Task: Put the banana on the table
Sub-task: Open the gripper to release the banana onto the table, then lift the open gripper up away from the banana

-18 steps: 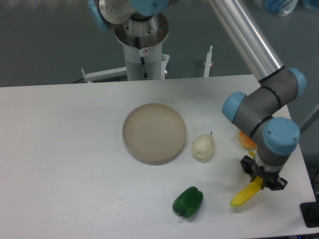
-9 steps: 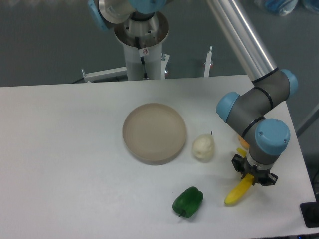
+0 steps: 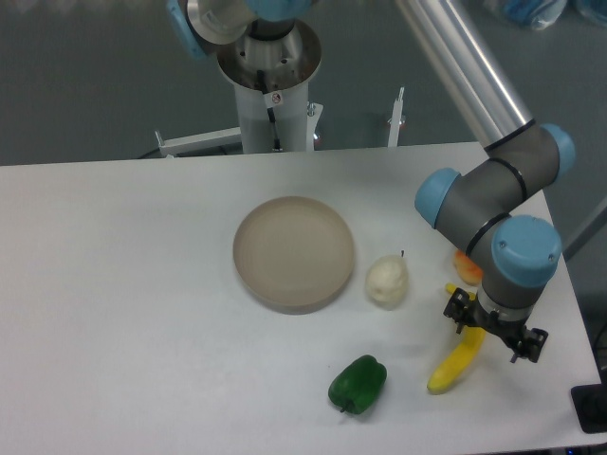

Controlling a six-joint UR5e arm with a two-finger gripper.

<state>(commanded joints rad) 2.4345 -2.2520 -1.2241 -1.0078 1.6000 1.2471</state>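
Note:
The yellow banana point(image 3: 450, 369) lies on the white table point(image 3: 133, 303) near the front right, between the green pepper and the table's right edge. My gripper point(image 3: 494, 329) hangs just over the banana's upper end, its fingers spread to either side, and it looks open. The gripper hides part of the banana just below its top tip.
A round beige plate point(image 3: 294, 251) sits mid-table. A pale pear point(image 3: 387, 281) stands to its right, and a green pepper point(image 3: 358, 384) lies near the front edge. An orange fruit point(image 3: 466, 269) is partly hidden behind my arm. The table's right edge is close to the gripper.
The gripper carried the banana a little left and down onto the table. Since then its fingers have spread and shifted slightly right, while the banana stays where it was.

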